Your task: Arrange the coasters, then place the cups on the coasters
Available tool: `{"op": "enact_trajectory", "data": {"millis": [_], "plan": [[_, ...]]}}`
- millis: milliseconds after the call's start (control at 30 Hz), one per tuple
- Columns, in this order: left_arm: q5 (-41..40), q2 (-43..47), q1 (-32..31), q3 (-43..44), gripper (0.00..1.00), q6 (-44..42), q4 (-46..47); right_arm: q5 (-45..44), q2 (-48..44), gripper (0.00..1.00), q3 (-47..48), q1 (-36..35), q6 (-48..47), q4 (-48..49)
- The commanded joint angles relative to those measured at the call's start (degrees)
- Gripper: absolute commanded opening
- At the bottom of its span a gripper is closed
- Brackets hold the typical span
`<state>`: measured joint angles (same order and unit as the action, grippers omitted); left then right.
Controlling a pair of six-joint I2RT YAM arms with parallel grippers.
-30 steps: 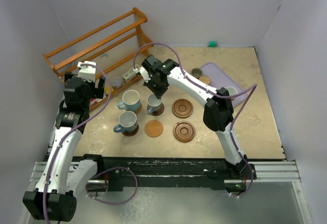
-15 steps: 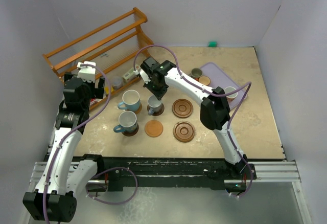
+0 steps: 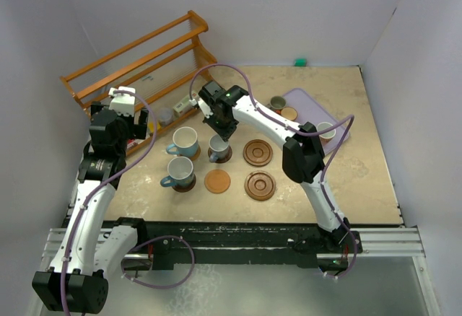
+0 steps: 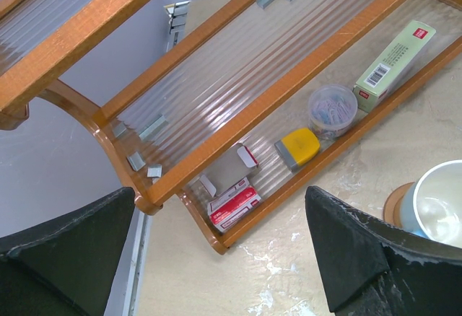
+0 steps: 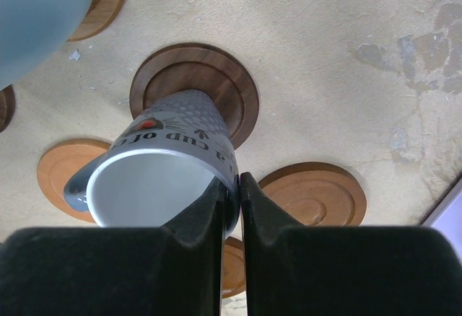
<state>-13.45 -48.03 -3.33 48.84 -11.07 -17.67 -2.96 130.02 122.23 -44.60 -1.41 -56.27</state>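
My right gripper is shut on the rim of a grey cup with lettering. The cup's base rests on a dark brown coaster. From above, this cup stands mid-table under the right gripper. Two light blue cups sit on coasters to its left. Three coasters lie bare: an orange one and two grooved brown ones. My left gripper is open and holds nothing, hovering by the rack's near end, with its fingers wide apart.
A wooden rack with small boxes and a jar stands at the back left. A lavender tray at the right carries another cup and two small cups. Walls enclose the table on three sides.
The right arm has shifted slightly to the left, still gripping the grey cup over the dark coaster. The left arm has not moved.
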Motion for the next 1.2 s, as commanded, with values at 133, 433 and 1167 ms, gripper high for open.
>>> {"op": "enact_trajectory", "data": {"millis": [133, 433, 1167], "plan": [[0.57, 1.01, 0.51, 0.03, 0.98, 0.61, 2.11, -1.39, -1.41, 0.28, 1.87, 0.52, 1.20, -0.50], [0.71, 0.86, 0.52, 0.03, 0.98, 0.30, 2.18, -1.17, -7.81, 0.54, 0.56, 2.35, 0.35, 0.08], [16.59, 1.65, 0.52, -0.43, 0.98, -0.92, -0.07, 3.33, -37.95, 0.72, -29.54, 25.93, -7.19, 10.53]]}}
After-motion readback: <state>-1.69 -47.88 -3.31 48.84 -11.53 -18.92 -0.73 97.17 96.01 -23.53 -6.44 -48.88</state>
